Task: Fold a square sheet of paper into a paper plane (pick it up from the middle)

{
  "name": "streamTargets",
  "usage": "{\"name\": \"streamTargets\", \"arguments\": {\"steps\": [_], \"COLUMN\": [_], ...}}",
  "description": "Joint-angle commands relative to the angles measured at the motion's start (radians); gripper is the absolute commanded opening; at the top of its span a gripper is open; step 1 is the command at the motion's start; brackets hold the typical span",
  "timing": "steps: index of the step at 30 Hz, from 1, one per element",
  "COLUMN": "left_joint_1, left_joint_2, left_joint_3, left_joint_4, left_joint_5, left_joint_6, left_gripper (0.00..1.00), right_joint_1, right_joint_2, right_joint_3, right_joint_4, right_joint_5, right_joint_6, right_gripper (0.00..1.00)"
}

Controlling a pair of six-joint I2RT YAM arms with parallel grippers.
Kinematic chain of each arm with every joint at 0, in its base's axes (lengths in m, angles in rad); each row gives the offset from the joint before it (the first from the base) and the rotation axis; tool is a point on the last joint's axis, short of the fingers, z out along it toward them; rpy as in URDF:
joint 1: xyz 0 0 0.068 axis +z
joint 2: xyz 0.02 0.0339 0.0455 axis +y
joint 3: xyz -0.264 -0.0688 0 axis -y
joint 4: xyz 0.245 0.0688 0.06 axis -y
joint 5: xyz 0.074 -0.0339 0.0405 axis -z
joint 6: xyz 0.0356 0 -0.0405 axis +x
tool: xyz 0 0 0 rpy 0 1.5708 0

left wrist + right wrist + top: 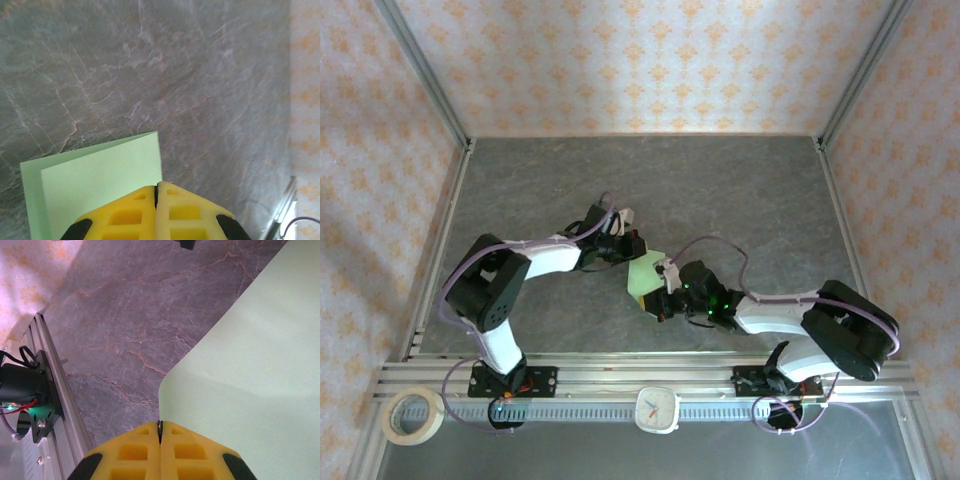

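The left claw (157, 186) is closed, its yellow fingers (125, 215) pressed flat together. The right-hand edge of the sheet of paper (100, 185) runs straight into the seam between them, so it seems to be nipped there, though the contact itself is hidden under the tips. The pale green sheet is folded over here, with a narrow strip of a lower layer showing along its left side.

The right claw (160, 424) is closed too, and the sheet (250, 380) meets its fingertips at the seam and spreads away to the right over the grey table.

From above, the left claw (630, 245) and right claw (662, 290) face each other across the sheet (645, 275), one at its far left side and one at its near right side. The sheet lies about mid-width on the table (720, 190), nearer the near edge than the far one. On the rail along the near edge sit a roll of tape (413, 415) by the left corner and a small square clock (657, 408) between the two arm bases.
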Motion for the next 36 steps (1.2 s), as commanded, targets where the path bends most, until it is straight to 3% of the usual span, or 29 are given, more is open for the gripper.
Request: {"name": "streamTargets", "arguments": {"steps": [1,14,22,36], "left_joint_1": [-0.008,-0.01,-0.011,-0.01], "left_joint_2": [0.049,0.169,0.158,0.15], "left_joint_3": [0.07,0.087,0.059,0.049], "left_joint_4": [-0.127,-0.203,-0.17,-0.157], "left_joint_5": [-0.026,-0.108,-0.11,-0.105], "left_joint_6": [0.075,0.146,0.128,0.116], "left_gripper": [0.0,0.0,0.0,0.0], "right_joint_1": [-0.008,-0.022,-0.063,-0.067], "right_joint_2": [0.023,0.086,0.109,0.143], "right_joint_3": [0.014,0.065,0.113,0.174], "right_joint_4": [0.025,-0.024,-0.173,-0.254], "right_joint_5": [-0.01,-0.006,0.122,0.166], "right_joint_6": [0.004,-0.003,-0.025,-0.029], "right_gripper": [0.03,0.03,0.01,0.02]}}
